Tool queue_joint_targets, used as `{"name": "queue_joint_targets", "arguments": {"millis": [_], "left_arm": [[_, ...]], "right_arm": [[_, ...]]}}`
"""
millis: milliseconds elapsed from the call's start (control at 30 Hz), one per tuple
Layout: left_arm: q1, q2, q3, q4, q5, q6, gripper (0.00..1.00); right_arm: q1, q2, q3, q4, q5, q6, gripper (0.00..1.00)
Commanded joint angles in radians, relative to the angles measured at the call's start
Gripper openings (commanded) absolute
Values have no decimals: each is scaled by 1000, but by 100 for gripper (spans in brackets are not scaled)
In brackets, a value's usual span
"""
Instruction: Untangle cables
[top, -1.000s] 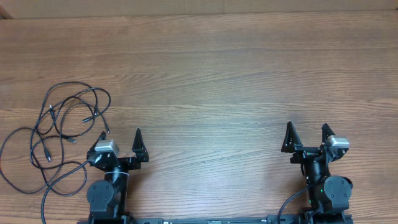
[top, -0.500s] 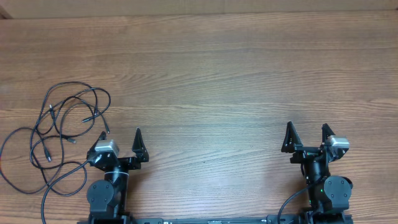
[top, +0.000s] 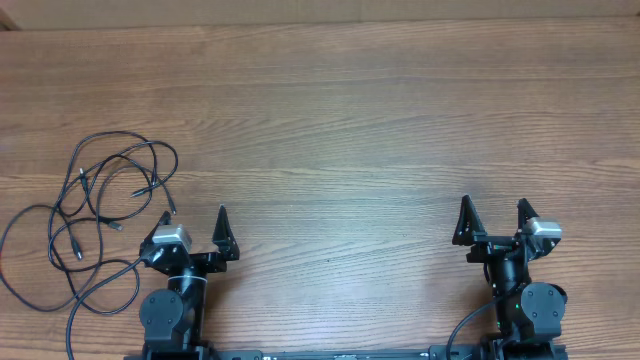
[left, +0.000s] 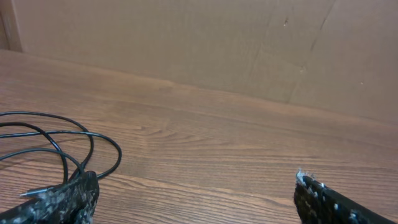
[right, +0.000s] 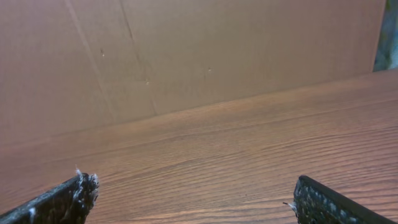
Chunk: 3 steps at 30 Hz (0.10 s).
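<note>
The cables (top: 100, 205) lie as tangled thin black loops with small grey plug tips on the left side of the wooden table (top: 350, 130). My left gripper (top: 194, 216) is open and empty near the front edge, its left finger right beside the nearest loops. In the left wrist view the cables (left: 56, 146) curve past the left fingertip of the open gripper (left: 196, 186). My right gripper (top: 494, 208) is open and empty at the front right, far from the cables. It also shows open in the right wrist view (right: 196, 186).
A brown cardboard wall (left: 205, 43) stands along the table's far edge and also shows in the right wrist view (right: 186, 50). The arm bases sit at the front edge.
</note>
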Motion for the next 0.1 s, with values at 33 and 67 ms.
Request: {"name": "queue_joint_targets", "arguments": {"millis": [33,67], "left_arm": [[11,-8,-4,0,15,15,100],[11,-8,-4,0,15,15,100]], "right_arm": [[5,-7,-11,3,-5,-5,100],[5,-7,-11,3,-5,-5,100]]}}
